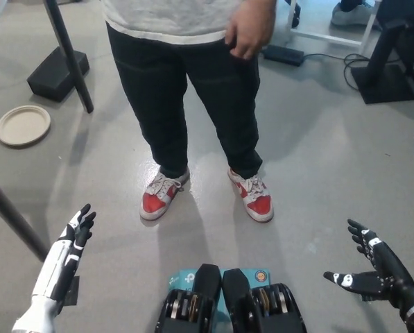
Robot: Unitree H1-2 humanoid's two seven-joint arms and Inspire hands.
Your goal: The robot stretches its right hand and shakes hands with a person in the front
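Observation:
A person (193,76) in a grey shirt, black trousers and red-and-white shoes stands facing me at the top middle. One of the person's hands (248,28) hangs by the hip; the other is out of view. My black right hand (373,270) is low at the bottom right, open, fingers spread, holding nothing and far from the person's hand. My white left hand (75,236) rests at the lower left with fingers extended and apart.
A beige round plate (23,125) lies on the grey floor at the left. A black pole (68,52) and a black block (57,73) stand at the upper left. Black stand legs and cables (380,69) fill the upper right.

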